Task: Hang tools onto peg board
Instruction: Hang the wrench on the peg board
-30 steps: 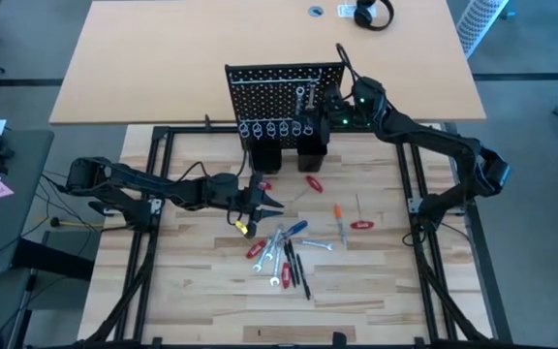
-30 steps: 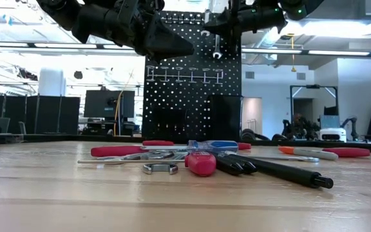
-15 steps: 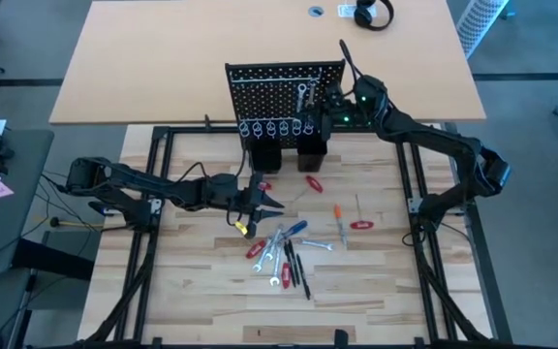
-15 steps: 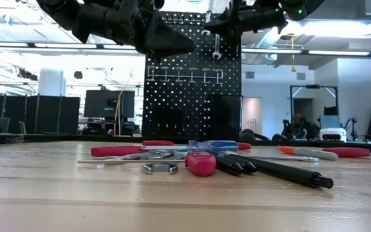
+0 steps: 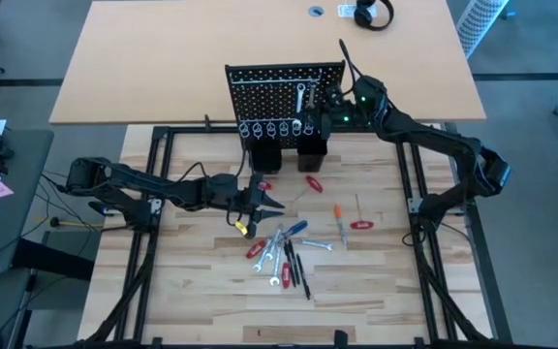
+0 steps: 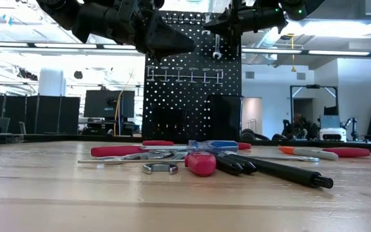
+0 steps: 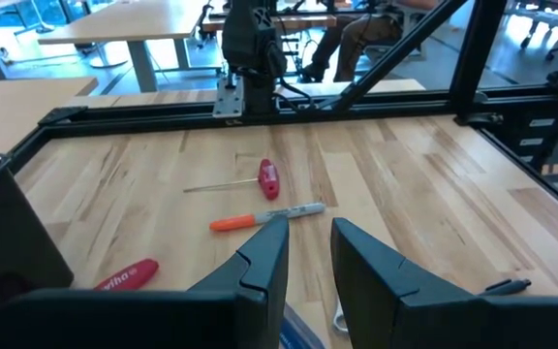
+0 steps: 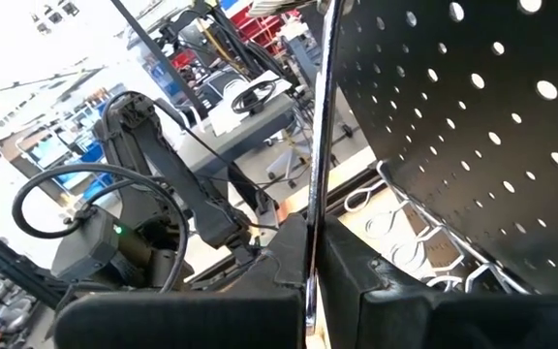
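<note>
Peg board [image 5: 279,95]: we see an upright black perforated panel at the far side of the table, near its middle.
Ring hooks [image 5: 277,128]: a row of silver rings runs across the board's lower part; in the low view [image 6: 184,75] we see nothing hanging in them.
Box holders [image 5: 289,155]: two black boxes stand at the board's foot; we cannot tell what, if anything, they contain.
Hung wrench [image 5: 302,96]: a silver wrench lies against the board's upper right area, just beside the right gripper; in the low view [image 6: 216,47] it hangs upright.
Right gripper [image 5: 324,101]: raised at the board's right edge. In the right wrist view its fingers [image 8: 260,291] are closed on a thin silver wrench shaft [image 8: 317,145] that stands upright alongside the board face.
Loose tools [image 5: 284,247]: we find a cluster on the wooden table [image 5: 356,291] in front of the board, with silver wrenches, red handles, a blue handle and black sticks.
Scattered pieces: a red handle [image 5: 313,183] lies nearer the board; an orange-ended marker pen [image 5: 339,222] and a red T-handle [image 5: 360,224] lie to the right of the cluster.
Left gripper [image 5: 271,205]: it hovers above the table just left of the cluster, fingers [image 7: 264,257] parted by a narrow gap and holding nothing.
</note>
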You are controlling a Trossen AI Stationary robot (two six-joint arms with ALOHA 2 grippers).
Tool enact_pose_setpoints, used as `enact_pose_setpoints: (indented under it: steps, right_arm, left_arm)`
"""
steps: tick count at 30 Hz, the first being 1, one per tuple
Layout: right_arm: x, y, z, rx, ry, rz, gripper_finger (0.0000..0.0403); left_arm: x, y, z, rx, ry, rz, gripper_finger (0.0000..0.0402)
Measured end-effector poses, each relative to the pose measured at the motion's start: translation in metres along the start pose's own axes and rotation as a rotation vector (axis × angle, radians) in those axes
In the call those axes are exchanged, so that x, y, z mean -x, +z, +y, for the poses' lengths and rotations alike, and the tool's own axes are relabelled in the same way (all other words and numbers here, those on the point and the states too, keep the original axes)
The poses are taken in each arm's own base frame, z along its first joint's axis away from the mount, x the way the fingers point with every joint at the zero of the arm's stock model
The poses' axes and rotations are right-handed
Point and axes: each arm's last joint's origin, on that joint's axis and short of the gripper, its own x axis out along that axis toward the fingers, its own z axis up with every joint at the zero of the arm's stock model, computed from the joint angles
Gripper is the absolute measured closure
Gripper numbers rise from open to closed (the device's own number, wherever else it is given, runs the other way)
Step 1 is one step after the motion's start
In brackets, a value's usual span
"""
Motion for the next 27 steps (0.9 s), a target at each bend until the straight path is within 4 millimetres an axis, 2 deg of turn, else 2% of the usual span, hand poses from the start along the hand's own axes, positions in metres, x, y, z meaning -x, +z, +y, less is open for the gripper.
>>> enact_pose_setpoints:
  steps: [17, 27]
  right_arm:
    - [-0.0001, -0.0014, -0.0015, 0.031, -0.029, 0.006, 0.0327]
    - [0.0004, -0.0009, -0.0013, 0.052, -0.028, 0.003, 0.024]
  left_arm:
    - [-0.0001, 0.0002, -0.0005, 0.013, -0.001, -0.001, 0.0327]
    - [-0.0002, 0.0003, -0.0019, 0.012, -0.006, -0.001, 0.0327]
